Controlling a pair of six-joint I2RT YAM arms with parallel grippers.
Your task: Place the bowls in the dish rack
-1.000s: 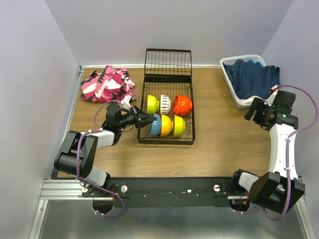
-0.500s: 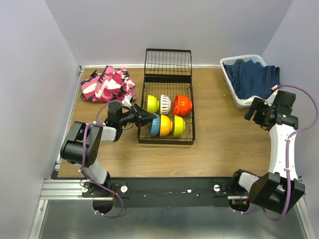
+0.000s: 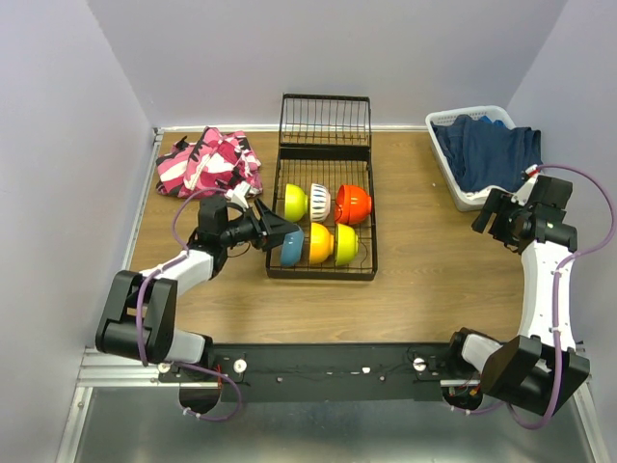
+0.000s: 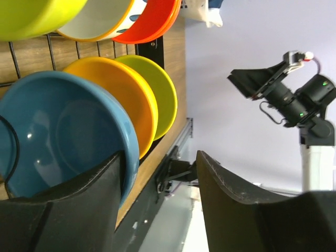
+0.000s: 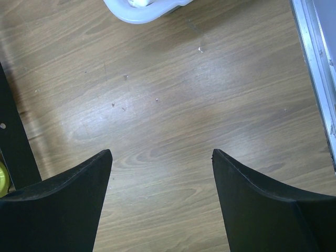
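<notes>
The black wire dish rack point(image 3: 324, 145) stands at the table's middle. Its back row holds a lime green bowl point(image 3: 294, 201), a cream-white bowl point(image 3: 319, 201) and a red-orange bowl point(image 3: 354, 203). The front row holds a blue bowl point(image 3: 292, 251), an orange bowl point(image 3: 318, 243) and a second lime green bowl point(image 3: 345, 243). My left gripper point(image 3: 277, 232) is open at the blue bowl point(image 4: 63, 147). One finger point(image 4: 79, 210) lies inside its rim, the other point(image 4: 236, 205) well clear of it. My right gripper point(image 5: 161, 152) hangs open over bare wood, holding nothing.
A pink patterned cloth point(image 3: 210, 162) lies at the back left. A white laundry basket point(image 3: 453, 188) with blue fabric stands at the back right. Its corner point(image 5: 147, 10) and the rack's edge point(image 5: 13, 142) show in the right wrist view. A metal rail runs along the near edge.
My left gripper has opened off the blue bowl's rim, and the bowl now stands in the rack's front row. The left arm shifted slightly. The right arm has not moved.
</notes>
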